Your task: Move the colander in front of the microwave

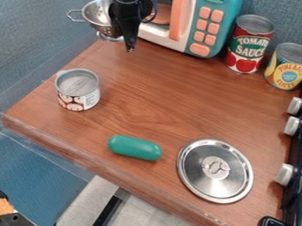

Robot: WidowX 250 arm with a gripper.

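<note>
the move looked unfinished, with the colander [96, 14] near the far left corner of the counter [147, 90], beside the microwave [203, 27] and partly behind the claw [130, 49], whose spread i couldn't tell, so placing it in front remained.

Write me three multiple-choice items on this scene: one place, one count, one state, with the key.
1. In the view, where is the colander?
A) Left of the microwave
B) Right of it
C) On top of it

2. How many cans are there?
A) Two
B) Four
C) Three

3. How is the steel lid placed?
A) Standing on edge
B) Lying flat
C) Leaning on a can

Key:
1 A: it shows beyond the microwave's left side.
2 C: one stands at left, two at upper right.
3 B: its round face points up from the counter.
</note>
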